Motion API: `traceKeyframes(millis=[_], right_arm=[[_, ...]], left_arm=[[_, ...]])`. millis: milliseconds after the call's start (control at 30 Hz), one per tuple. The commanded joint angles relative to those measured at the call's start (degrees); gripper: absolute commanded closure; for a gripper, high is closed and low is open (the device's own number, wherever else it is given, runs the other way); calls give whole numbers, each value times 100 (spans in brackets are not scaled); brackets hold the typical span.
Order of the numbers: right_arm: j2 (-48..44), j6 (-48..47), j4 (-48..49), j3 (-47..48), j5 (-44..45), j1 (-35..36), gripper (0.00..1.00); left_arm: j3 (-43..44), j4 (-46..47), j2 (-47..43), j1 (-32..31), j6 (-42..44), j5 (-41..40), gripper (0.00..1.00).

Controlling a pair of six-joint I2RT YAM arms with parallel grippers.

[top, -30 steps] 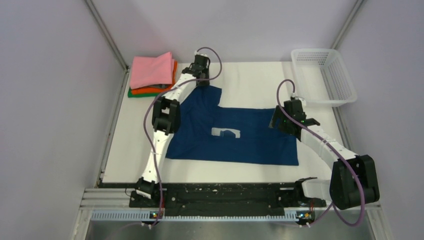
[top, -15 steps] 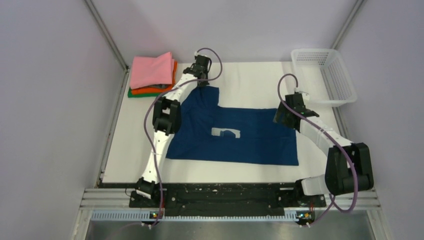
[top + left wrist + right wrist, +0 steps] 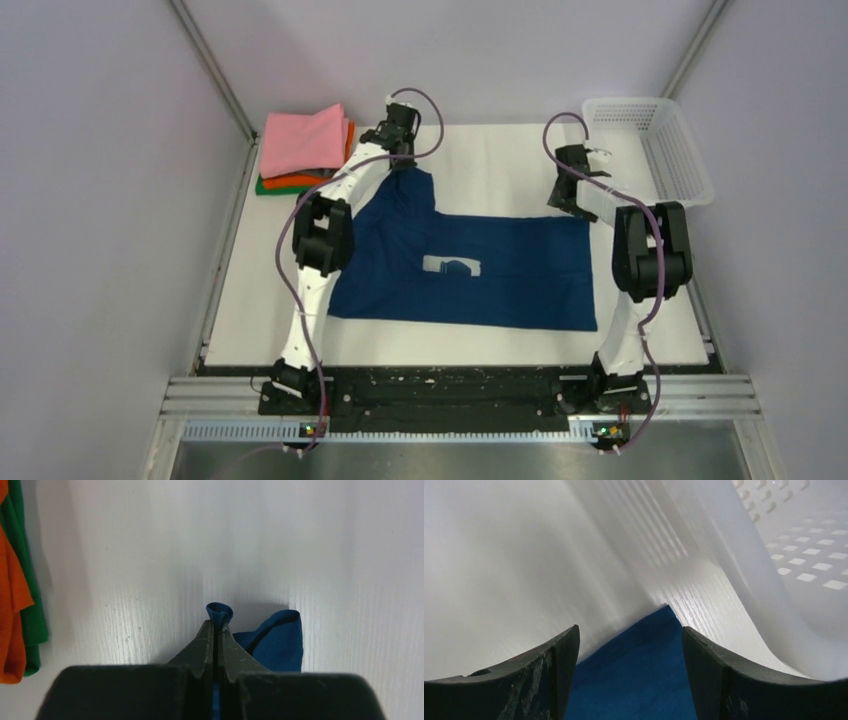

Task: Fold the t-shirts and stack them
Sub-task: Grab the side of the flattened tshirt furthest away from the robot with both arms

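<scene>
navy tee in l gripper

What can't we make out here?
- Top view: navy t-shirt's chest print too small to read; left arm covers its left edge.
- Top view: pink t-shirt hides most of the orange t-shirt and green t-shirt.
- Left wrist: left gripper, shut on the navy t-shirt, hides most of it.
- Right wrist: basket cut off at the edge; unclear if open right gripper touches cloth.

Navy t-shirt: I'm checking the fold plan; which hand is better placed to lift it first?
Left. The left hand is shut on a pinch of the navy t-shirt; the right hand hangs open over another corner.
</scene>
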Motion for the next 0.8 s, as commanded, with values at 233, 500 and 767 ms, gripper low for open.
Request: traceKeyframes(millis=[233,500,767], right_arm=[[228,434,-535,45,527,-57,35],[-61,605,-375,-441,607,-58,60],[86,385,-114,-76,616,-62,91]], left_arm=[[-1236,497,-1366,-161,94,-39,100],[-1915,818,-1938,-273,115,-78,100],[-2170,971,-2165,-308,256,-53,100]])
